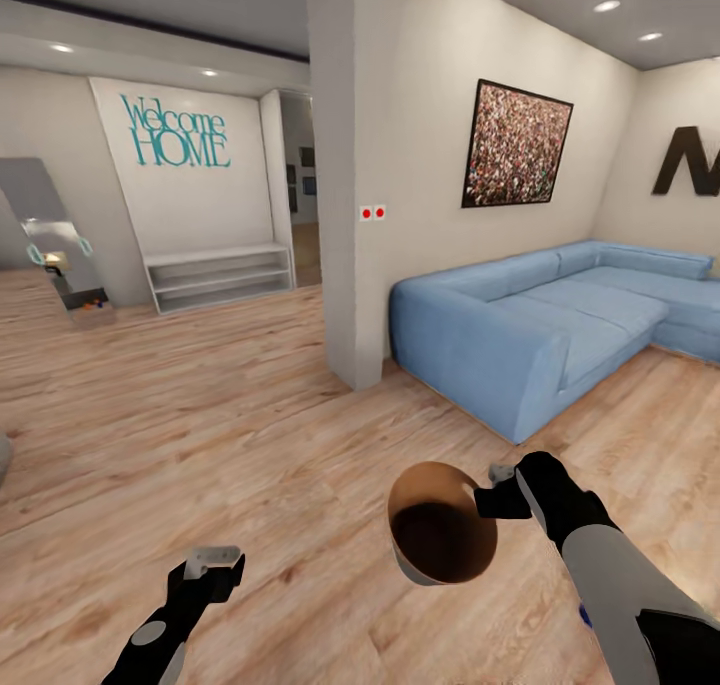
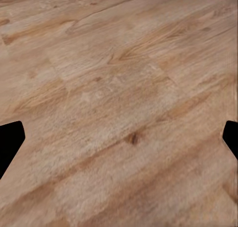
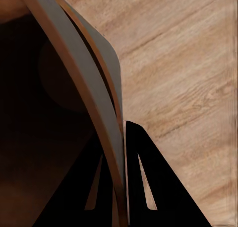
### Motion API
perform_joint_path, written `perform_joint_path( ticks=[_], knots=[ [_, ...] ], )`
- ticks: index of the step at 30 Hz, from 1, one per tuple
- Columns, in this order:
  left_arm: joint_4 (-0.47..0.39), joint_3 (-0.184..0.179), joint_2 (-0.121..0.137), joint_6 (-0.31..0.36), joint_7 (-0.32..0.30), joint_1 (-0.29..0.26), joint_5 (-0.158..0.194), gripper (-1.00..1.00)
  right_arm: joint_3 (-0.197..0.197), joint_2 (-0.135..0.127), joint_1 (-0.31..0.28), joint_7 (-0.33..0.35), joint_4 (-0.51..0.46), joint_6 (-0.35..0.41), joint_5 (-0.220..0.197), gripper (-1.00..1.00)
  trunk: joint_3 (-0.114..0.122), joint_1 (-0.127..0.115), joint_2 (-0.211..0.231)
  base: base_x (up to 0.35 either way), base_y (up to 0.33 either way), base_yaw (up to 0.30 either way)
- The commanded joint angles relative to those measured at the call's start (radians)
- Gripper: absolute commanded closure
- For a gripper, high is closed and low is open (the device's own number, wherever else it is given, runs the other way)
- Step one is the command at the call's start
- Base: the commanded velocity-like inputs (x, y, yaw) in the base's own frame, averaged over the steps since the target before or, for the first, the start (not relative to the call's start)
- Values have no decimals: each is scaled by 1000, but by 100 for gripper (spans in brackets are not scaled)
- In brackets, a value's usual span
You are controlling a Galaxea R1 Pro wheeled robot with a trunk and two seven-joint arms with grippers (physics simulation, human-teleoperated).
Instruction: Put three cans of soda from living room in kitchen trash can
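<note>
Above plank floor [image 1: 200,415]: right end effector [image 1: 500,490] clamps one trash can [image 1: 440,540] rim; left end effector [image 1: 215,565] spread, empty.

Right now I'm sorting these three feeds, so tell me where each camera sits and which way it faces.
Head view: high on the robot, looking forward and down at the blue sofa; both arms show, right gripper holding the trash can.
Left wrist view: looks along the open left gripper at the wood floor.
Right wrist view: fingers clamp the bin wall.
Shared: the bin, the floor.
</note>
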Motion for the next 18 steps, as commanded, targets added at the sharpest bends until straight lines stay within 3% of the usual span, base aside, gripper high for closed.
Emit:
perform_joint_path(
  ticks=[1,18],
  knots=[
    [0,0,0,0,0,0,0,-100,-3,0,0,6,0,5,-28,100,1,0,0,0,-214,-221],
    [-3,1,0,0,0,0,0,-100,-1,0,0,6,0,5,-27,100,15,0,0,0,-260,-216]
  ],
)
